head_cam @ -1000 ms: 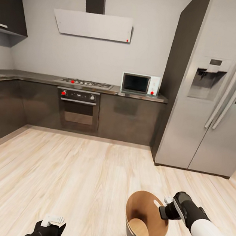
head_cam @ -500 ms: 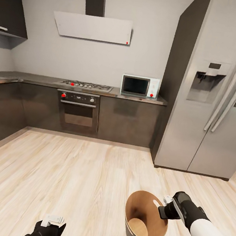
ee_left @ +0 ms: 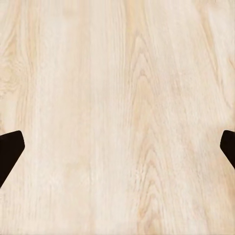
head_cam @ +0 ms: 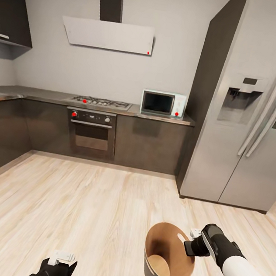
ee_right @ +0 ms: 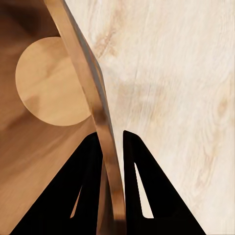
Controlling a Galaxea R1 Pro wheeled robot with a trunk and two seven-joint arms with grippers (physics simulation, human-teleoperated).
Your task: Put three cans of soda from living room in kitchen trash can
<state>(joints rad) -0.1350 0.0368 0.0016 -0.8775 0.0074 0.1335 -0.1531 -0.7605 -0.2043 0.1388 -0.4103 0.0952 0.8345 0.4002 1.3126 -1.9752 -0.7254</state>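
Observation:
The tash can (head_cam: pixel 168 258), a pale grey tapered bucket with a brown inside, hangs low in the head view at the right, held by its rim. My right gripper (head_cam: pixel 187 243) is shut on that rim; in the right wrist view the two black fingers (ee_right: pixel 88 186) clamp the thin wall of the tash can (ee_right: pixel 54 93), one inside and one outside. Nothing lies on the bucket's round bottom. My left gripper (head_cam: pixel 59 262) sits at the lower left, and in the left wrist view its fingertips (ee_left: pixel 10 152) stand wide apart over bare wood floor. No can of soda is in view.
I face the kitchen: dark grey cabinets (head_cam: pixel 150 144) with a built-in oven (head_cam: pixel 90 133), a hob, a white microwave (head_cam: pixel 163 103) and a range hood (head_cam: pixel 109 34). A tall steel fridge (head_cam: pixel 251 119) stands at the right. Light wood floor (head_cam: pixel 78 209) lies between me and them.
The whole view has drifted slightly, with the cabinets and fridge sitting a little lower in the picture. Both arms and the bucket keep their places relative to me.

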